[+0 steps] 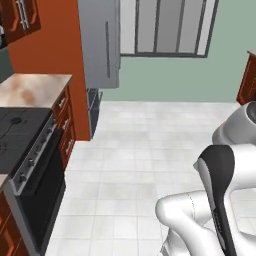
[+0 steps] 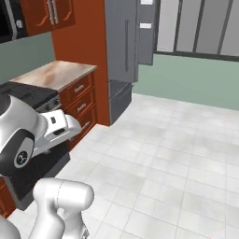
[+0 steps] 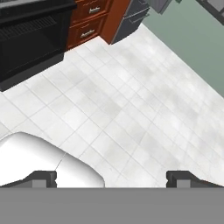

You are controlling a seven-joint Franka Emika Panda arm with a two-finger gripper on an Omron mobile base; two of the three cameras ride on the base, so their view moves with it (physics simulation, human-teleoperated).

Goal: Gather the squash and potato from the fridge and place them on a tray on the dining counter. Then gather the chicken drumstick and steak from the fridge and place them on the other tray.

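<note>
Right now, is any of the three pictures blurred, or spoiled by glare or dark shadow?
Left base view: sharp, evenly lit fridge. Right base view: soft sheen on the counter, no glare. Hand view: floor softly mottled, fingers crisp.

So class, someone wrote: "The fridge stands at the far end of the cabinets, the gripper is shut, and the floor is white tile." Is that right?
Not quite. The gripper is open, not shut: the hand view shows its two fingertips far apart over the floor, with nothing between them. The rest stands: the fridge is at the far end of the cabinets, and the floor is white tile.
</note>
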